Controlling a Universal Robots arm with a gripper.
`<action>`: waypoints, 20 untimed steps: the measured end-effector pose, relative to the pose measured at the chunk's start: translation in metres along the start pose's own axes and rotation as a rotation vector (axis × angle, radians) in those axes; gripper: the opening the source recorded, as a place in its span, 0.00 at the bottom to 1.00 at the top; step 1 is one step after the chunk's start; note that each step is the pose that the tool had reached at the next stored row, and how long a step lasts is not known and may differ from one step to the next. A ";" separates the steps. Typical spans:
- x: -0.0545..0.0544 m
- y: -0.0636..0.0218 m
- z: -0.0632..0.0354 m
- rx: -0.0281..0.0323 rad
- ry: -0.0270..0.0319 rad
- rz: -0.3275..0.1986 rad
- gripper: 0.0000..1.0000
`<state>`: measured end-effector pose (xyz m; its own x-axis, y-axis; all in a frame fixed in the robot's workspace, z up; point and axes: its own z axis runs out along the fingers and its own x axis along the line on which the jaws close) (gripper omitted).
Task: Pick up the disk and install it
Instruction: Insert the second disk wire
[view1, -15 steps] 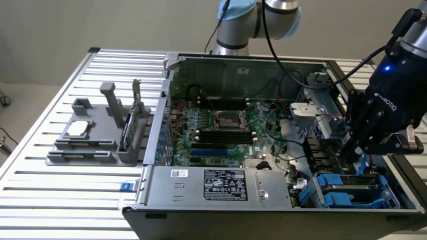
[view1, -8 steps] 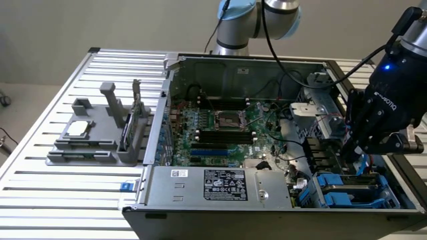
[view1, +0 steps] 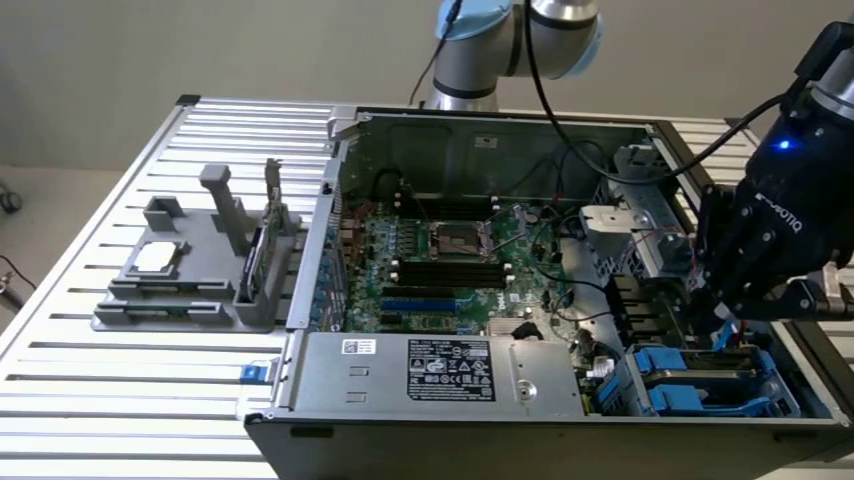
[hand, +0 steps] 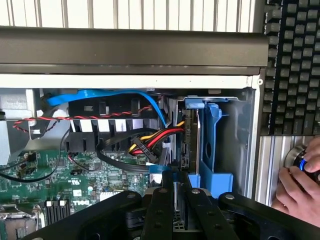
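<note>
A ridged metal surface (view1: 80, 330) carries an open computer case (view1: 534, 260) beside a grey holder (view1: 200, 270). The end effector (view1: 727, 310) reaches into the case's corner at the exterior view's right — its fingers (hand: 165, 210) closed with no disk between them, beside the blue drive bay (hand: 212, 145). A person's hand (hand: 300, 180) rests on a knob near a keyboard (hand: 292, 65).

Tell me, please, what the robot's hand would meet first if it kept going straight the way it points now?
Most likely the blue drive bay in the computer case: the hand points into it, closed, with no disk held. Depth is unclear, so the cables beside it might touch first.
</note>
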<state>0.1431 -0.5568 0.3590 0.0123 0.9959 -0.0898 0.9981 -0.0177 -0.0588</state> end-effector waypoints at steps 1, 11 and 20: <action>-0.002 0.0000 0.0002 0.0000 0.0039 0.000 0.16; -0.008 0.0015 0.0009 0.0002 0.0326 -0.004 0.16; -0.009 0.0026 0.0012 0.0002 0.0363 -0.005 0.16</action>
<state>0.1456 -0.5659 0.3584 0.0098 0.9985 -0.0534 0.9982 -0.0130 -0.0593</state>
